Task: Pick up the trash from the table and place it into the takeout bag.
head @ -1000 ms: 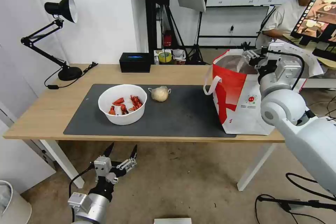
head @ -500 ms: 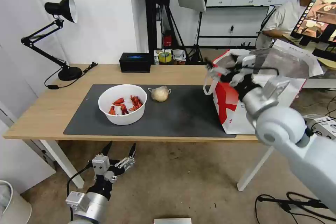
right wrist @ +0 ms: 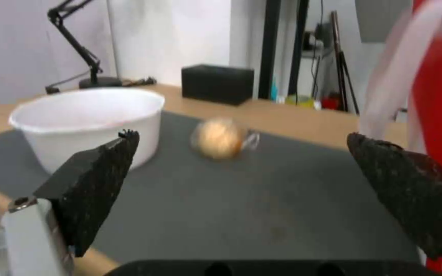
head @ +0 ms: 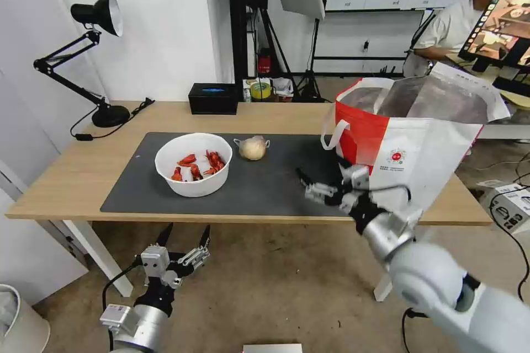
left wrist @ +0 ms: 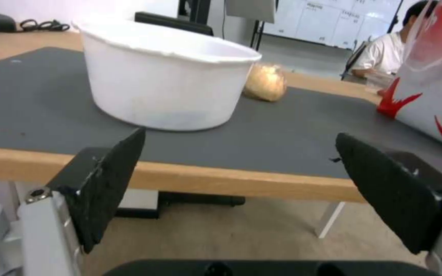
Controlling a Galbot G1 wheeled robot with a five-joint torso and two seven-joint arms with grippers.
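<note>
Two trash items lie on the table's [head: 77, 176] grey mat [head: 276, 182]: the white bowl [head: 193, 164] of crayfish shells and, just beside it toward the takeout bag [head: 406, 143], the small knotted bag [head: 253, 147]; the takeout bag stands open at the mat's right end. The right gripper [head: 317, 185] hovers low over the mat's front edge near the takeout bag, jaws spread and empty, facing the knotted bag, while the left gripper [head: 185, 234] waits in front of the table edge, jaws also spread. To grasp well, the right gripper should probably centre its jaws on the knotted bag's lump, clear of the bowl's wall, before closing.
</note>
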